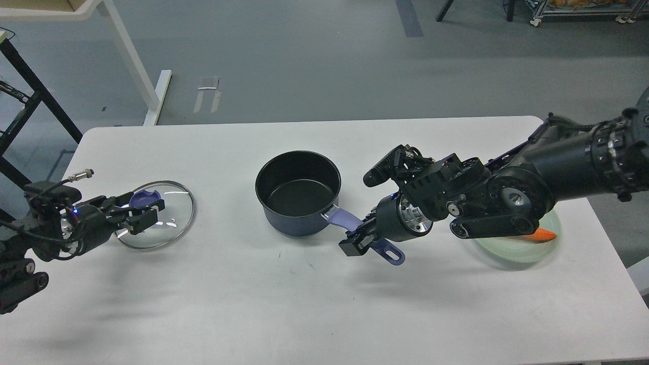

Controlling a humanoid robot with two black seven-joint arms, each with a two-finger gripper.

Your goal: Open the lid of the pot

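Note:
The pot [298, 191] stands uncovered in the middle of the white table, its black inside showing. Its lavender handle [346, 218] points to the front right. My right gripper [358, 243] is shut on the handle near its holed end. The glass lid [175, 215] lies low at the table's left, well apart from the pot. My left gripper [146, 214] is closed around the lid's purple knob [143, 197].
A pale green plate [527, 251] with an orange piece [545, 234] sits at the right, partly hidden under my right arm. The table's edges [304, 121] run close behind. A black frame and a white table leg stand on the floor at far left.

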